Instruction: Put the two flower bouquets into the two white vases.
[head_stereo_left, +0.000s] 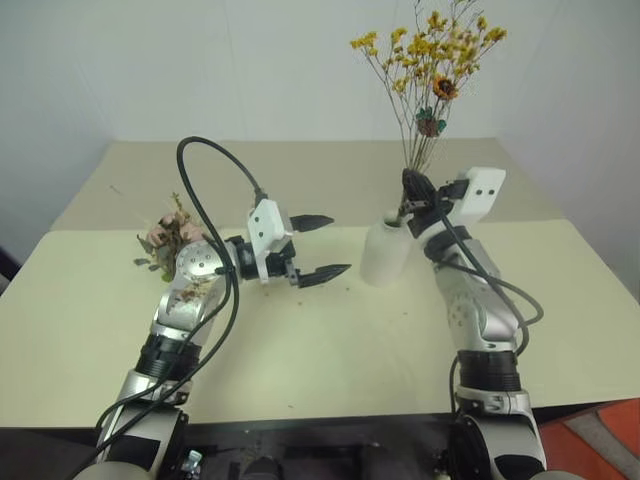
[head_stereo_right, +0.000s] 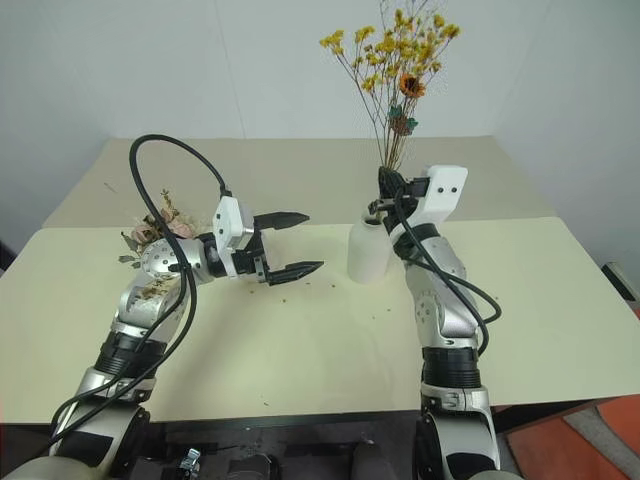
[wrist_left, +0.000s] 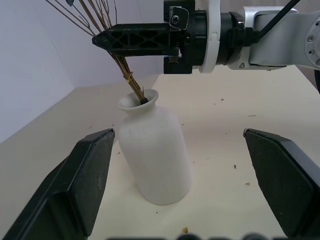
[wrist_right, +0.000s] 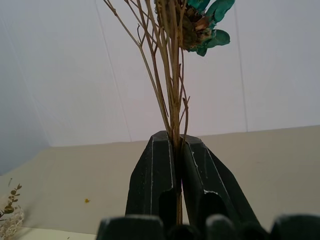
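Note:
A bouquet of tiny yellow-orange blossoms (head_stereo_left: 430, 50) stands upright on thin stems (wrist_right: 172, 90). Its stem ends sit inside the mouth of a squat white vase (head_stereo_left: 385, 255) with a narrow neck, near the table's middle. My right gripper (head_stereo_left: 415, 195) is shut on the stems just above the vase mouth. The left gripper (head_stereo_left: 320, 245) hangs open a little to the left of the vase, pointing toward it, with nothing between its fingers (wrist_left: 85, 185). At the left, partly hidden behind my left arm, a bouquet of pink roses (head_stereo_left: 165, 235) with sprigs lies on the table.
The pale table (head_stereo_left: 320, 340) is strewn with small flower crumbs around the vase. White walls close it in at the back and on both sides. An orange-red thing (head_stereo_left: 600, 440) lies on the floor beyond the table's front right corner.

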